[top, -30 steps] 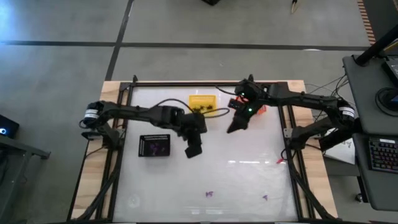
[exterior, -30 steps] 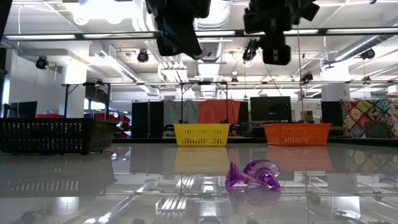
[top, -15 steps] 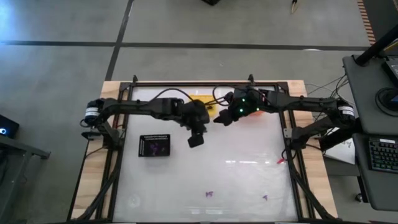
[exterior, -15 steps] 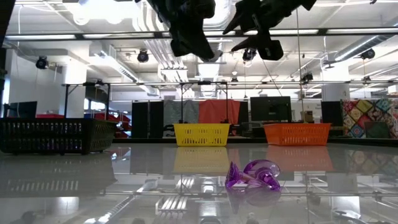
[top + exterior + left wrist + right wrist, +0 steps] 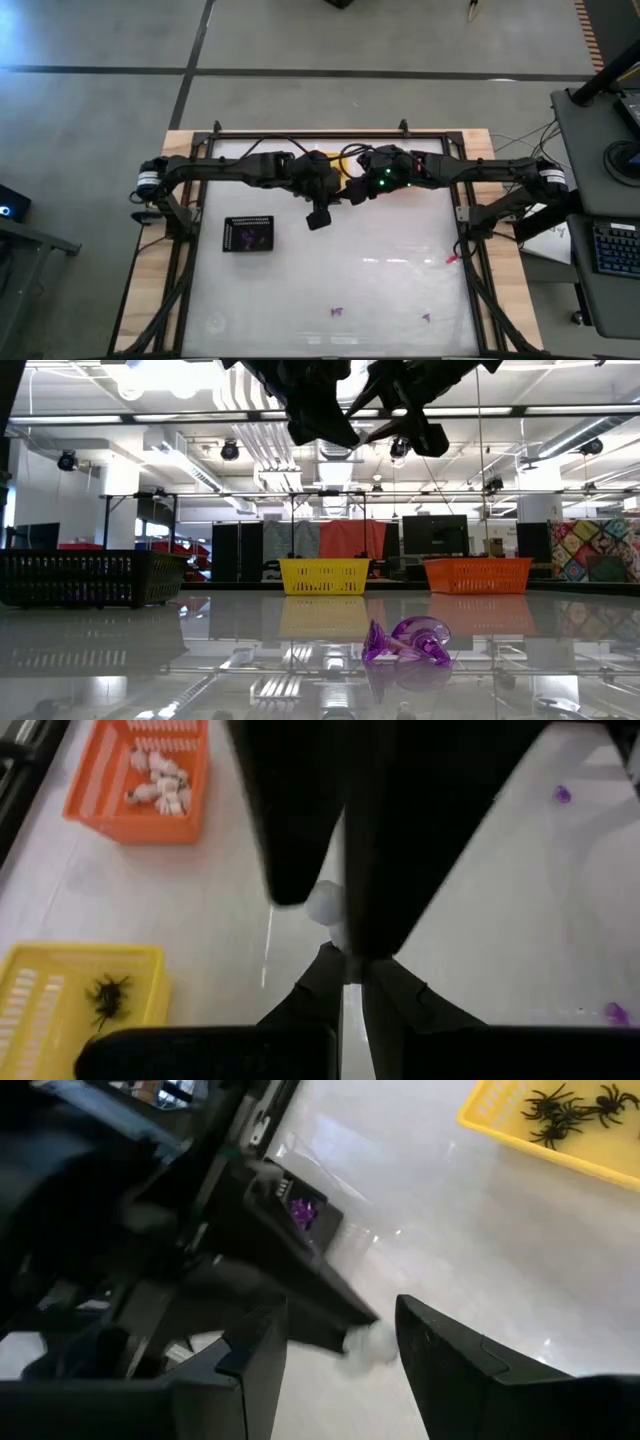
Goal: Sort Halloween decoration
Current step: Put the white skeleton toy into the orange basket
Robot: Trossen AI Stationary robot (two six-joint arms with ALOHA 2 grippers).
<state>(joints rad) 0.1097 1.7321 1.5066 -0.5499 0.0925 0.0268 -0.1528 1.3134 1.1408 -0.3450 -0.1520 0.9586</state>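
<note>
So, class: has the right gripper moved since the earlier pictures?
Yes. In the high view the right gripper has swung toward the left gripper, away from the table's right rail.

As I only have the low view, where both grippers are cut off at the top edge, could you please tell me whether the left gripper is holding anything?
Observer: Yes, the left gripper is shut on a small white trinket.
Operator: Thank you. And how does the right gripper stand?
Observer: The right gripper is open, with its fingers on either side of that trinket, not closed on it.
Operator: What is inside the orange basket?
Observer: The orange basket holds several white trinkets.
</note>
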